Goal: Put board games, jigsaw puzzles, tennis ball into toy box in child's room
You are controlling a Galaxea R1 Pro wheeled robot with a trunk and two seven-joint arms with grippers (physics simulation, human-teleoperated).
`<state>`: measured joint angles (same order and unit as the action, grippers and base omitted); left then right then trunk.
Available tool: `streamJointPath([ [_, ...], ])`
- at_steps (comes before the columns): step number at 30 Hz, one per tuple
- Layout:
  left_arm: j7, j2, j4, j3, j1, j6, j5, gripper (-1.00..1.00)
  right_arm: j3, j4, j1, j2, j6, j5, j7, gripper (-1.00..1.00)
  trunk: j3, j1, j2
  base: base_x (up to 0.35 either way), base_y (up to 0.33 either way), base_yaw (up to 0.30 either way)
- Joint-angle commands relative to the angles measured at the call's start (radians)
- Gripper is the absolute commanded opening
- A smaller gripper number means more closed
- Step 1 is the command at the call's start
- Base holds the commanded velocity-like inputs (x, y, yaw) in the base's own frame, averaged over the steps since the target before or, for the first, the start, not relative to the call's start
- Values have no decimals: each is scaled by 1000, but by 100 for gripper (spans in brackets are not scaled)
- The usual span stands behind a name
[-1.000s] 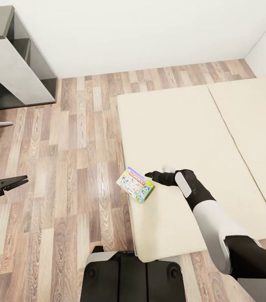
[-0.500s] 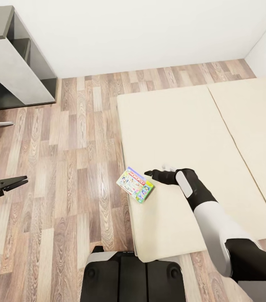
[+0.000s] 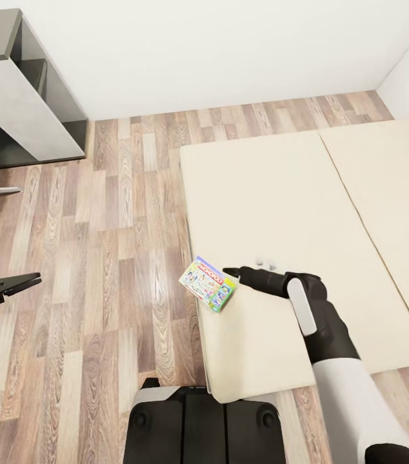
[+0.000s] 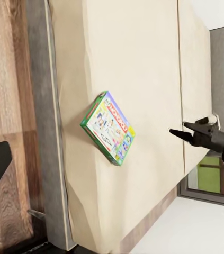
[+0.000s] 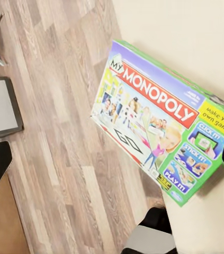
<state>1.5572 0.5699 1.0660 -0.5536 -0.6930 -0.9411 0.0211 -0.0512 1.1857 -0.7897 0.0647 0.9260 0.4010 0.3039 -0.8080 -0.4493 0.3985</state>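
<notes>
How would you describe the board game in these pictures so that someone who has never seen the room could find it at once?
Start at the long beige bed on the wooden floor. Go to its floor-side edge, just ahead of the right gripper, where a flat box lies askew. That board game is the one colourful thing on the plain mattress: green-edged, with a red MONOPOLY banner.

- Head view: the bed (image 3: 282,212) and wooden floor (image 3: 101,258) are overlooked steeply from above.
- Left wrist view: the bed is faced from afar.
- Right wrist view: the board game (image 5: 164,140), shared by all views, is seen close.
</notes>
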Motion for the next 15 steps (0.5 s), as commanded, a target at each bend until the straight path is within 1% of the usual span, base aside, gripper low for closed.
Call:
streamJointPath([
  [1,5,0,-1,0,0,-6,-1,100,-13,30,18,1,13,-7,11,100,-1,-1,2,0,0,0],
  [2,5,0,-1,0,2,-3,-1,100,-22,56,35,1,20,-6,12,100,-1,-1,2,0,0,0],
  [3,5,1,-3,0,5,3,-1,100,-42,105,69,1,36,-4,15,100,-1,-1,2,0,0,0],
  [6,6,1,-13,-1,14,8,-1,100,-76,175,122,0,60,2,26,100,-1,-1,2,0,0,0],
  [9,8,1,-31,-3,27,10,-1,100,-111,239,188,0,78,10,54,100,-1,-1,2,0,0,0],
  [10,8,1,-38,-4,33,11,-1,100,-124,258,212,0,81,12,69,100,-1,-1,2,0,0,0],
  [11,9,2,-48,-8,46,12,-1,100,-149,291,261,0,84,15,106,100,-1,-1,2,0,0,0],
  [15,9,2,-61,-17,79,12,-1,100,-202,334,356,-1,81,17,211,100,-1,-1,2,0,0,0],
])
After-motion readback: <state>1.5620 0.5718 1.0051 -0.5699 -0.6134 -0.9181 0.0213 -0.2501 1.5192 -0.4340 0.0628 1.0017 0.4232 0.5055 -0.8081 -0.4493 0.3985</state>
